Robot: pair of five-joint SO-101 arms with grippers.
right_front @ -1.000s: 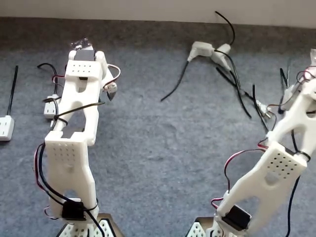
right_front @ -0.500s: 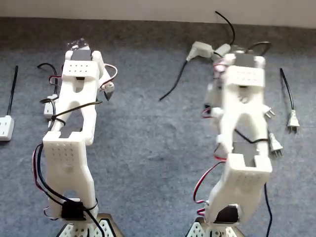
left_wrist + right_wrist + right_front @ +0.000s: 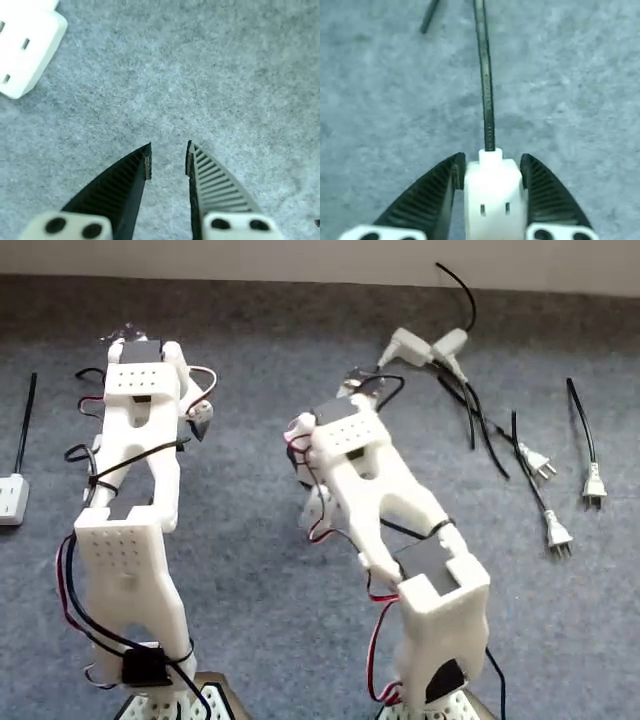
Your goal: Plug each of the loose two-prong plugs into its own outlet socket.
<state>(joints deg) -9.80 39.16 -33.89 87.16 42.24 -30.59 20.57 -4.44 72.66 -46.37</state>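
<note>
A white outlet socket (image 3: 492, 192) sits between the opening jaws of the right gripper (image 3: 492, 159), slots towards the wrist camera and black cord (image 3: 485, 80) trailing ahead, being set down on the carpet, we judge, to take a plug. The loose plugs (image 3: 558, 537) lie well to the right of that socket on the grey carpet (image 3: 260, 530). Far to its left, the left gripper (image 3: 169, 147) hangs released and empty near a second socket (image 3: 25, 45). Half a second ago the right arm stood beside the plugs; it has since swung left.
</note>
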